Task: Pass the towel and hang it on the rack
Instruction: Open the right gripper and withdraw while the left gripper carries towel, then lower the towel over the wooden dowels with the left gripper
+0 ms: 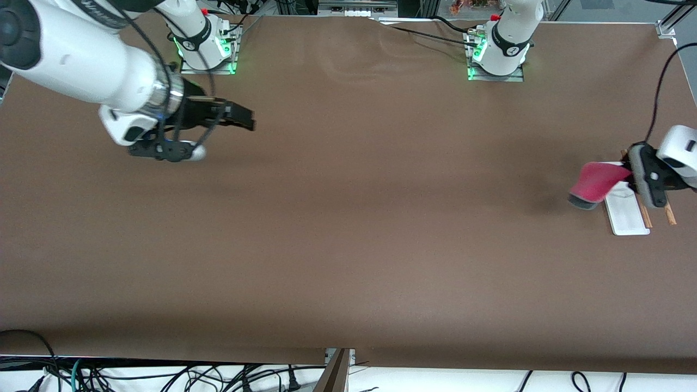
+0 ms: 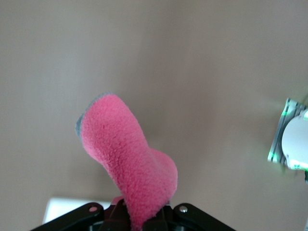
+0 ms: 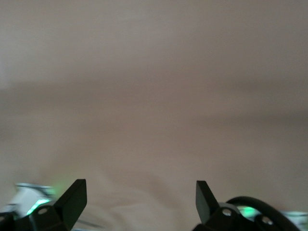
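No brand name or label can be read with any confidence; a strip of dark lettering runs along the upper link of the right arm in the front view, but it is cut off by the frame edge and too small to make out.

Starting at the right arm's end of the brown table (image 1: 348,261), the white right arm reaches out from its base with its forearm lying nearly level above the surface. Its black two-finger right gripper (image 1: 239,118) points toward the middle of the table and hangs over bare brown tabletop. In the right wrist view the right gripper (image 3: 141,197) has its two dark fingertips standing wide apart with nothing between them. This arm is moving.

At the left arm's end of the table, the left arm comes in from the frame edge with its white wrist tilted, and the black left gripper (image 1: 633,175) is over the small rack with a flat white rectangular base and two thin brown wooden rods (image 1: 629,212). Its fingers are clamped on one end of the small bright pink-red fuzzy towel with a thin grey edge trim (image 1: 598,181). The towel sticks out sideways from the gripper toward the table's middle, drooping at its free grey-trimmed end, partly over the rack's white base. In the left wrist view the towel (image 2: 129,163) rises from between the closed fingers as a curved, folded tongue of fleece, and a corner of the rack's white base (image 2: 62,208) shows beside the gripper body.
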{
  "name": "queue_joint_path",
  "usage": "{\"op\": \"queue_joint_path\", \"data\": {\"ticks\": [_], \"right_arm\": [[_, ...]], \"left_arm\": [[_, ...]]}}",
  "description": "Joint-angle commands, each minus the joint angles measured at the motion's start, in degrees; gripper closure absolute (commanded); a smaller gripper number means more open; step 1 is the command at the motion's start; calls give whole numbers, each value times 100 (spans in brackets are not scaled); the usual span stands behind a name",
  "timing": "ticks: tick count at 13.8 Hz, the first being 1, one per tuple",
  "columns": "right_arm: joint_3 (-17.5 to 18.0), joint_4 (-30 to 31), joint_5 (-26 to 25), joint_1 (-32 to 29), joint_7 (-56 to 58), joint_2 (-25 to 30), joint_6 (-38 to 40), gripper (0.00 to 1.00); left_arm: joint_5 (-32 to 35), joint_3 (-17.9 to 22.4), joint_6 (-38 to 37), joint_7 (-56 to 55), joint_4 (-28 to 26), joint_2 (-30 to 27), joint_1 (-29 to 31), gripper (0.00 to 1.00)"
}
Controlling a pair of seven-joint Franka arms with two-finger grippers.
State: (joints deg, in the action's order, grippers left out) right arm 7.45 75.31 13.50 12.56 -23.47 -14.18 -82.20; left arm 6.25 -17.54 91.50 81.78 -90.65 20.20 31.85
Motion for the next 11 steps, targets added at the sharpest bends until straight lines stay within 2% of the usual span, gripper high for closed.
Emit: {"op": "queue_joint_path", "data": {"ticks": [1, 3, 5, 9, 11], "right_arm": [[46, 782, -768, -288, 1123, 634, -33, 0], [46, 1160, -1129, -385, 1318, 898, -129, 0], [-93, 1328, -1254, -386, 1354, 969, -208, 0], [-121, 1163, -1613, -377, 1486, 821, -305, 0], [-121, 855, -1571, -385, 1574, 619, -244, 0]], "left_arm": [[611, 285, -115, 48, 293, 413, 452, 100], [868, 347, 348, 197, 407, 677, 856, 100], [930, 356, 832, 373, 416, 810, 1121, 100], [1115, 365, 1168, 453, 416, 1082, 1394, 100], [1106, 365, 1229, 444, 425, 1197, 1421, 100]]}}
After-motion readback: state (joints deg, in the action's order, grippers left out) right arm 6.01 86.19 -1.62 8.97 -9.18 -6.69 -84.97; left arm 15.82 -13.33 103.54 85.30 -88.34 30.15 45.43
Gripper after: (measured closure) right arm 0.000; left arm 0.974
